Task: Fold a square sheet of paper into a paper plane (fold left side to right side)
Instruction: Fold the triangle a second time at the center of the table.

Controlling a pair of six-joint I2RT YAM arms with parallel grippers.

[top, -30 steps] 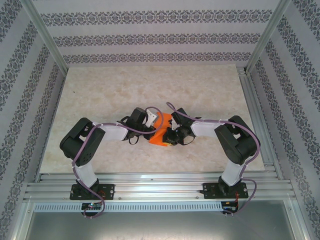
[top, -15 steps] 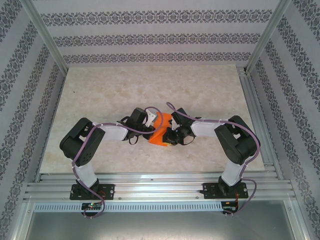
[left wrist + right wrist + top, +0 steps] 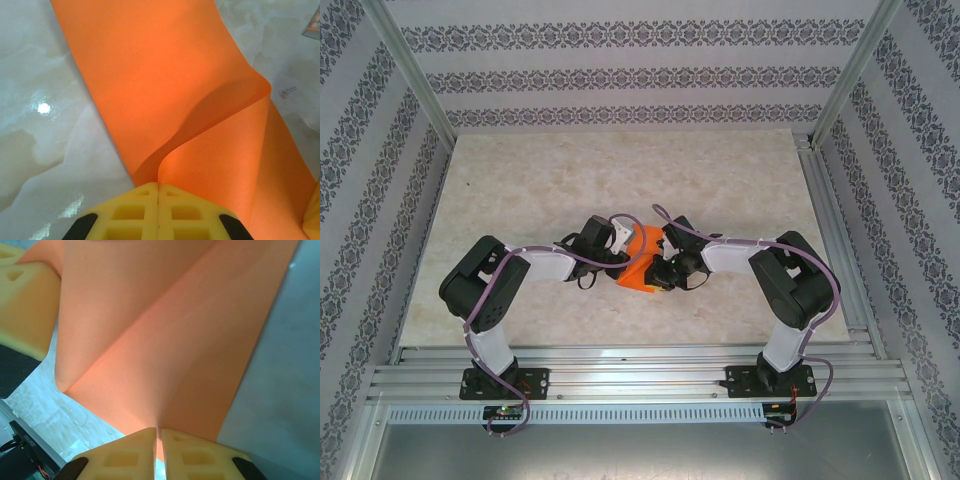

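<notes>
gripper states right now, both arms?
Left gripper: jaws closed, pinching the orange sheet of paper.
Right gripper: jaws slightly open, around the same sheet at another edge.

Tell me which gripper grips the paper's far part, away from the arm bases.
The left gripper: seen from above, its jaws are shut on the far part of the paper. The right gripper is slightly open around the part nearer the bases.

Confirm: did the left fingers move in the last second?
No. Out in the middle of the table, the left fingers sit where they were, shut on the orange paper.
</notes>
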